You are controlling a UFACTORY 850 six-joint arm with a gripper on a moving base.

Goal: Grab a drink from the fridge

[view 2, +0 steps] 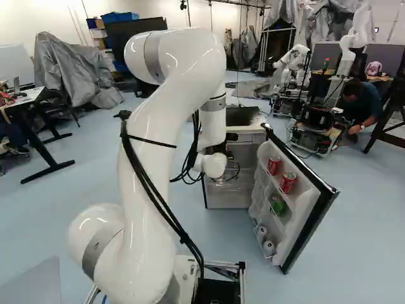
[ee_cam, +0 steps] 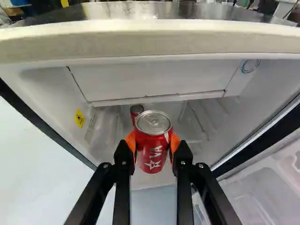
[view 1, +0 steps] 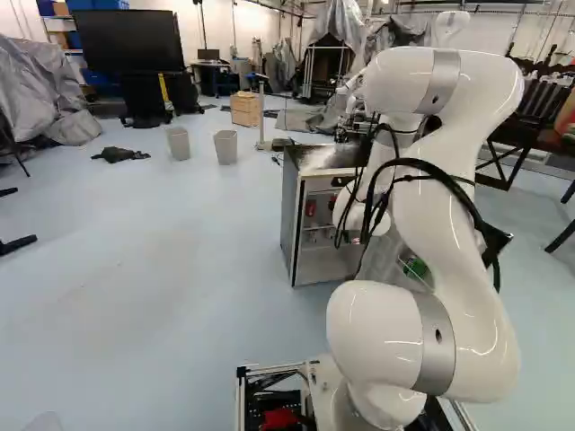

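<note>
Black screen [view 1: 126,41] near grey sheeting [view 1: 47,97]

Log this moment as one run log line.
Tool: shut on red can | Second can: beyond it, inside fridge | Door: open, holding more cans

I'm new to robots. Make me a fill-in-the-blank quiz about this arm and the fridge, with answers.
1. The fridge door stands ____.
2. The gripper holds a can coloured mainly ____.
3. Its pads are coloured ____.
4. In the right base view, the door carries ____ red cans.

Missing words: open; red; orange; two.
</note>
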